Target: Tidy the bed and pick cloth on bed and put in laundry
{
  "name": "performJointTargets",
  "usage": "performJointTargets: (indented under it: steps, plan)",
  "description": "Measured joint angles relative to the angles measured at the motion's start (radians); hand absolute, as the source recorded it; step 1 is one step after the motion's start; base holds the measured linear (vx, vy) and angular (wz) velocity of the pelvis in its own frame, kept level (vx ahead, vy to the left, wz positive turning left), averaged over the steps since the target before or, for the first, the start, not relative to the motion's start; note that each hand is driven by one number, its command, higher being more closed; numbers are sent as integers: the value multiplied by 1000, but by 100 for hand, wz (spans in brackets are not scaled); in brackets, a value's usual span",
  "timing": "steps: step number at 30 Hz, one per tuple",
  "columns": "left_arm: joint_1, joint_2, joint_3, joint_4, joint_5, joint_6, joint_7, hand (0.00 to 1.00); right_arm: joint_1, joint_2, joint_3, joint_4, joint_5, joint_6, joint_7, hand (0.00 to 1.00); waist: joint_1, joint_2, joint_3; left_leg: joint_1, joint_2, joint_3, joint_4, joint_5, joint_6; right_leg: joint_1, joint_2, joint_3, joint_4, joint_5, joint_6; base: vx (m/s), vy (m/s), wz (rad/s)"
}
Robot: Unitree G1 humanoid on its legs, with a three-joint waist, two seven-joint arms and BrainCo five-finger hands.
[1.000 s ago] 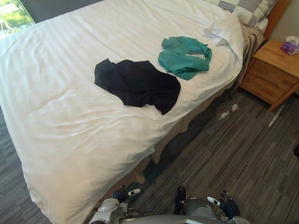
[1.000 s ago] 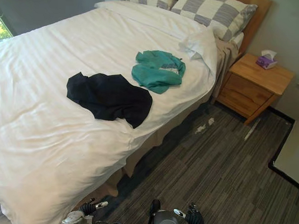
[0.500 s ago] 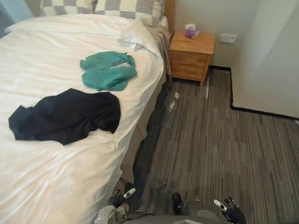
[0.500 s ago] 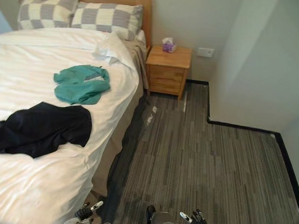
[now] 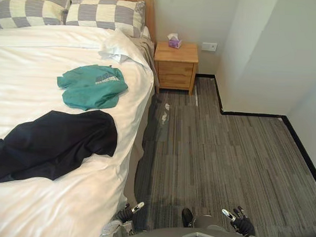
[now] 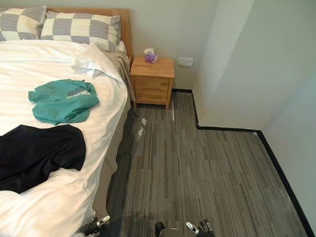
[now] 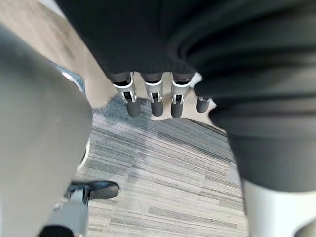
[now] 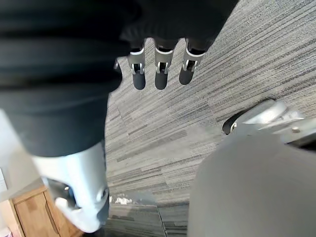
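Left eye view, bedside: the robot's left hand (image 5: 128, 213) hangs low by the mattress edge and its right hand (image 5: 241, 223) hangs over the grey striped carpet (image 5: 224, 153). Both have straight fingers and hold nothing (each wrist view bears this out). Off to the robot's left, on the white-covered bed (image 5: 44, 208), lies the crumpled black garment (image 5: 52, 148). Just beyond it is the teal-green top (image 5: 91, 86), the two almost touching. Farther back are the grey-and-cream checked pillows (image 5: 102, 13) and the small wooden bedside cabinet (image 5: 175, 64).

The likely trouble is that the robot faces the floor rather than the clothes, so a reach from this stance could fall short. A loose grab could also gather duvet along with cloth, rumpling the bed it is meant to tidy.

A second ago the bed took up most of the frame. The camera has since swung toward the wall corner, while both garments lie as they did and the hands remain down.
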Motion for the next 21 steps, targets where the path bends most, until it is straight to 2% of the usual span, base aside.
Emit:
performJointTargets:
  steps: [3, 5, 9, 10, 11, 12, 13, 18, 21]
  plan:
    - [-3, 1, 0, -3, 0, 0, 2, 0, 0, -5, 15, -9, -23, 0, -7, 0, 0, -18, 5, 16, 0, -1, 22, -10, -14, -23, 4, 5, 104, -63, 14, 95, -97, -13]
    - [-4, 3, -2, -7, 0, 0, 4, 0, -3, -5, 14, -10, -25, 0, -11, 0, 1, -20, 14, 12, 1, -9, 42, -10, -14, -32, 5, 12, 131, -83, 16, 80, -102, -10]
    - [-8, 7, -17, -3, -7, 2, 20, 0, -13, -6, 1, 13, -25, 4, -17, 0, 2, -25, 18, -9, 3, -53, 67, 14, 0, -17, 19, 29, 96, -78, 16, 34, -92, -8]
    - [-8, 10, -43, -1, -12, 3, 26, 0, -23, -7, -17, 34, -25, 27, -13, 0, 2, -25, 18, -5, 5, -89, 54, 41, 4, 37, 30, 33, -2, -35, 22, 23, -45, 0]
    - [-8, 11, -45, -1, -13, 3, 26, 0, -24, -7, -20, 36, -25, 30, -13, 0, 3, -25, 18, -3, 5, -94, 49, 44, 4, 44, 31, 35, -16, -27, 22, 4, -24, -5]
    - [-6, 11, -47, 0, -24, 2, 25, 0, -34, -8, -30, 54, -25, 38, -5, 0, 5, -23, 17, 12, -2, -118, 8, 58, 7, 74, 38, 43, -85, 11, 26, -11, 6, -6]
    - [-43, 62, -167, 44, -72, 17, 17, 0, -100, -42, -2, 132, 4, 65, 7, 0, 5, -11, 36, 33, -32, -176, -57, 57, -6, 169, 26, 24, -365, 184, 29, -11, 6, -6]
    - [-40, 61, -164, 43, -71, 17, 17, 0, -98, -39, -3, 131, 4, 64, 7, 0, 5, -11, 36, 25, -30, -177, -60, 57, -6, 164, 23, 18, -365, 184, 29, -1, 1, 2]
    - [-24, 42, -146, 24, -78, -12, 26, 0, -85, -35, -11, 105, 38, 24, 18, 0, 7, 2, 26, -31, -16, -165, -107, 46, -10, 109, 13, -67, -356, 183, 29, 10, 29, 19]
